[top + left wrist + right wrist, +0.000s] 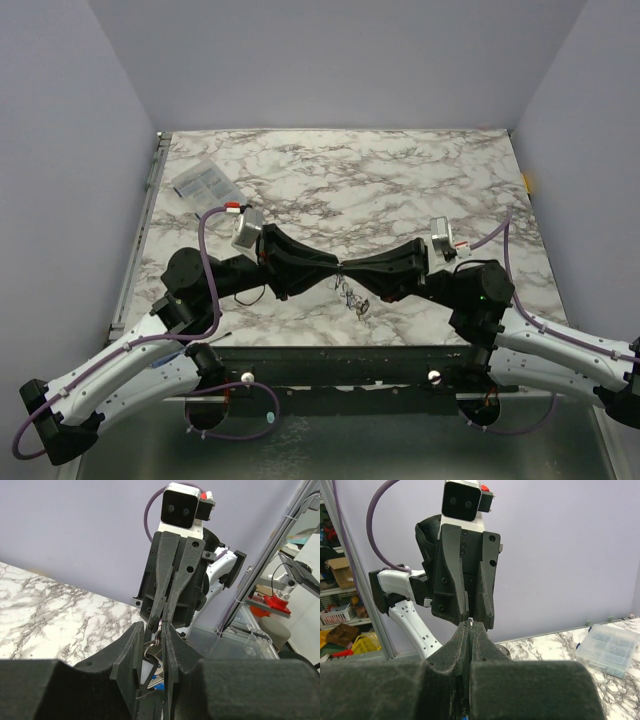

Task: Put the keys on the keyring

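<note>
Sitting far from keys [355, 300]: plastic box [205, 183]

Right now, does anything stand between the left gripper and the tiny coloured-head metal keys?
Nothing visible does. The tiny coloured-head metal keys hang in the gap between the fingers of the left gripper, just below the tips of the shut right gripper.

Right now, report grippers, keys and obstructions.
Right gripper shut on keyring. Left gripper jaws narrowly apart around keys, grip unconfirmed. Plastic box at far-left corner, out of the way.
</note>
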{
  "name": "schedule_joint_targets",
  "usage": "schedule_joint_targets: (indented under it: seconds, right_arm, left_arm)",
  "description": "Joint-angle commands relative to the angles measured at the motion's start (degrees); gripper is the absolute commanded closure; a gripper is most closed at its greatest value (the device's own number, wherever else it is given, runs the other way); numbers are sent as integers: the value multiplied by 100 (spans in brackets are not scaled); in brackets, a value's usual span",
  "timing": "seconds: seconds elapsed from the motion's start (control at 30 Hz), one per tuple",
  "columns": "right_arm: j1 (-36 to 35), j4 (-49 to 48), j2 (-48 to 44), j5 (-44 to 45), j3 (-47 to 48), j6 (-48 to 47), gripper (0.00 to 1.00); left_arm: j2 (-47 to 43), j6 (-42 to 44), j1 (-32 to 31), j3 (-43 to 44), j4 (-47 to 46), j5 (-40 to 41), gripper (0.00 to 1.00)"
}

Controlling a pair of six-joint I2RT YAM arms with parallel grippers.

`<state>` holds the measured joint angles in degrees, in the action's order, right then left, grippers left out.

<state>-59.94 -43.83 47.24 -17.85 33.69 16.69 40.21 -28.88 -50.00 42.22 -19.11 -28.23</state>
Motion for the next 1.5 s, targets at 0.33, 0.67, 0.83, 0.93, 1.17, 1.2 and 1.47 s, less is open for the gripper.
schedule_joint_targets:
  seconds: [0.33, 0.67, 0.83, 0.93, 1.17, 1.2, 1.47]
  right_arm:
    - [-31, -224, -21, 18, 401, -36, 99]
    - [-37, -226, 8, -34, 409, -17, 99]
    - [-42, -247, 1, -32, 383, 24, 99]
    - [-36, -284, 19, -34, 383, 38, 99]
    - [-41, -393, 133, -104, 430, 86, 99]
    - [-38, -411, 142, -103, 421, 89, 99]
    - [-35, -343, 119, -69, 425, 94, 99]
  left_arm:
    - [-90, -29, -19, -159, -191, -65, 56]
    - [-66, -78, -24, -171, -382, -38, 60]
    - [-47, -74, -33, -165, -418, -25, 64]
    - [-7, -80, -23, -173, -433, -41, 64]
    - [48, -123, -31, -271, -576, -75, 72]
    - [51, -126, -33, -273, -598, -84, 79]
    - [-66, -67, -36, -310, -613, -78, 100]
